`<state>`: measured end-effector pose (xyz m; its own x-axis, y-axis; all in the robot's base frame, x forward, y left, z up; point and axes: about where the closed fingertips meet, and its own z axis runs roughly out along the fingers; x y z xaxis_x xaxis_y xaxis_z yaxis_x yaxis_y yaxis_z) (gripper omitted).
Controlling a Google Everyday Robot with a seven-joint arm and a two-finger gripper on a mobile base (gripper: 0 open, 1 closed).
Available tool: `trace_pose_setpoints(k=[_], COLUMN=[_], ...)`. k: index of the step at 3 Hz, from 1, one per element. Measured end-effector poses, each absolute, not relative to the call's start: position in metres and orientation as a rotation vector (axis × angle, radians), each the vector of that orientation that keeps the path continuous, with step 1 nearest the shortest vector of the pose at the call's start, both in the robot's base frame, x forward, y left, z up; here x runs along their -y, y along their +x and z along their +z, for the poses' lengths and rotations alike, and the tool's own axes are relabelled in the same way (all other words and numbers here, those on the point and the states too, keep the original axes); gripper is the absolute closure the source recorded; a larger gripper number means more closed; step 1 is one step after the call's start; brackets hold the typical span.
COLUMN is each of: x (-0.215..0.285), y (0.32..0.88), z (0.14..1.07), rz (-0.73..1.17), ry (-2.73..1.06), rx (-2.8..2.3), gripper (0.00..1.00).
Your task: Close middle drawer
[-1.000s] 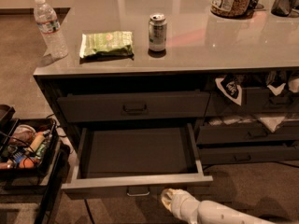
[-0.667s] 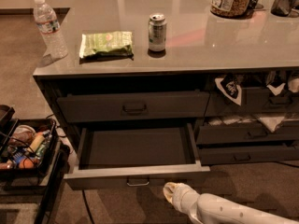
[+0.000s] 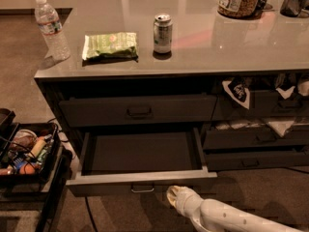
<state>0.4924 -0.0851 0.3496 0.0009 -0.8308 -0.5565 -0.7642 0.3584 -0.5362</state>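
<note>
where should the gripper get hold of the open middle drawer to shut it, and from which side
Go for the small centred handle on the flat front of the middle drawer, coming from the front and pushing straight in: the drawer stands pulled out, front facing outward. The gripper sits just below and right of the handle.

Free floor (image 3: 251, 193), pincer (image 3: 172, 195) before middle drawer (image 3: 140, 182)
</note>
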Motion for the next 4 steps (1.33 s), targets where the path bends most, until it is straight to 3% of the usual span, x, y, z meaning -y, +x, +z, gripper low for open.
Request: trace_pose_setpoints(k=[3, 4], x=[0.091, 0.095], y=[0.532, 0.577], z=[0.348, 0.346], rz=[-0.19, -0.248], ry=[-1.388, -1.375], rx=[-1.767, -1.791], gripper=[1.0, 1.0])
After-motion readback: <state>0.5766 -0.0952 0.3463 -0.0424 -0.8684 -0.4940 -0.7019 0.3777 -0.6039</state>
